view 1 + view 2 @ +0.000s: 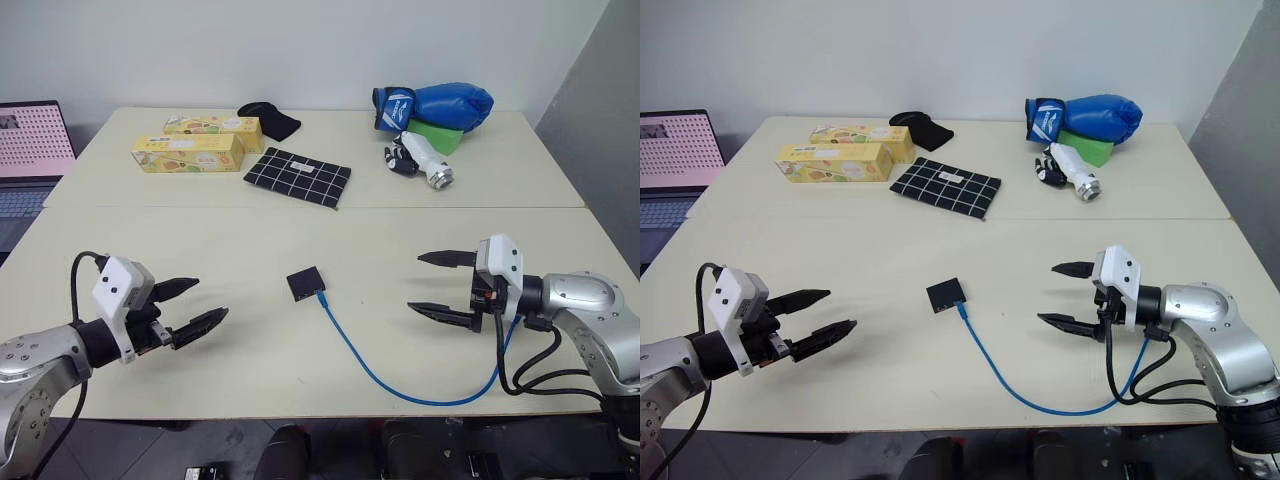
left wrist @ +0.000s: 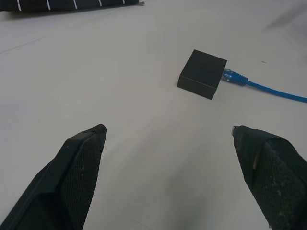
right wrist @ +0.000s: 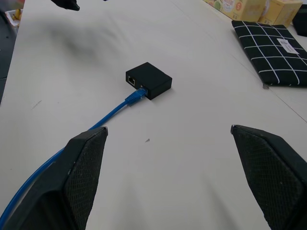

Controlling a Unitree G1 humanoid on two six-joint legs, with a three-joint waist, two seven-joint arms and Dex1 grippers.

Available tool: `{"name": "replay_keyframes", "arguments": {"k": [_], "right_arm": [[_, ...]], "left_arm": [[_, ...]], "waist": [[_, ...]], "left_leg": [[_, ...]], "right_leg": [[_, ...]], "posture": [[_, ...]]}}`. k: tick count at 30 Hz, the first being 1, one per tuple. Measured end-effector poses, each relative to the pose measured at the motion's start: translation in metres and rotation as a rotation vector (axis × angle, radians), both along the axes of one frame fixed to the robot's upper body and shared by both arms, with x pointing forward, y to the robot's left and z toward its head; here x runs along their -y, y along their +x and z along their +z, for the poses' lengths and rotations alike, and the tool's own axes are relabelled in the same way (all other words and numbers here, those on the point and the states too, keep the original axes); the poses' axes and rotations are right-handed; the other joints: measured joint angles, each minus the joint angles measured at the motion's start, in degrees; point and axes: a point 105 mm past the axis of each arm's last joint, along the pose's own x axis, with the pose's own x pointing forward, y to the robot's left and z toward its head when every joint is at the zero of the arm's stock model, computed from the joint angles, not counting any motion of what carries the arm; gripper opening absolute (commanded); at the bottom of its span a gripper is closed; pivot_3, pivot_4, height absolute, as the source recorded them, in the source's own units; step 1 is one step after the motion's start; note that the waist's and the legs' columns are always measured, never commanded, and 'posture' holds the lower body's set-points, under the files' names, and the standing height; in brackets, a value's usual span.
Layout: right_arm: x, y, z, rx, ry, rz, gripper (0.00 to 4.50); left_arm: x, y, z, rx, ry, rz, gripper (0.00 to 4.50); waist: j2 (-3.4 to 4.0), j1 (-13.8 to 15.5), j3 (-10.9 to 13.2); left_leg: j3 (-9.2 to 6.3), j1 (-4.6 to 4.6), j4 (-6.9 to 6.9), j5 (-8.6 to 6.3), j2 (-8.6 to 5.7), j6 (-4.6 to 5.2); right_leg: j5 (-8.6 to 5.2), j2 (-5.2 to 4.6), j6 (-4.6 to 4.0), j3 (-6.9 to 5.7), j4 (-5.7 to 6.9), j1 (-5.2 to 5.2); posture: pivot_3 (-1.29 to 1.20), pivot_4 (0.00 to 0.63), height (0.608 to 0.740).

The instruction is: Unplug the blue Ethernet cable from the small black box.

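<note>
The small black box (image 1: 305,283) lies flat near the middle of the near table. The blue Ethernet cable (image 1: 372,367) is plugged into its side; the plug (image 3: 135,96) sits in one port beside an empty port. From there the cable curves across the table toward my right arm. My left gripper (image 1: 198,305) hovers open to the left of the box, pointing at it, with nothing between its fingers (image 2: 79,165). To the right of the box my right gripper (image 1: 430,283) is open and empty too, facing it.
On the far table lie a black-and-white grid cloth (image 1: 297,177), two yellow cartons (image 1: 188,153), a black rounded pad (image 1: 270,118), a blue boxing glove (image 1: 440,105), a green block and a white-and-black tool (image 1: 425,160). A laptop (image 1: 30,150) stands at the far left.
</note>
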Motion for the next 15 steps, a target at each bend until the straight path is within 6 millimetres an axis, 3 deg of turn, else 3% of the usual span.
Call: {"name": "replay_keyframes", "arguments": {"k": [8,15], "right_arm": [[-0.002,0.000,-0.001,-0.001,0.005,0.002,4.35],[-0.020,-0.003,-0.008,-0.017,0.045,0.035,4.35]], "left_arm": [[0.006,-0.003,0.003,0.025,0.008,-0.040,4.46],[0.008,-0.005,0.003,0.037,0.013,-0.044,4.46]], "waist": [[0.00,0.0,0.0],[0.00,0.0,0.0]], "left_leg": [[0.00,0.00,0.00,0.00,0.02,0.00],[0.00,0.00,0.00,0.00,0.03,0.00]], "right_leg": [[0.00,-0.02,0.00,0.01,0.00,0.00],[0.00,-0.02,0.00,0.01,0.00,-0.01]], "posture": [[0.00,0.150,0.740],[0.00,0.150,0.740]]}}
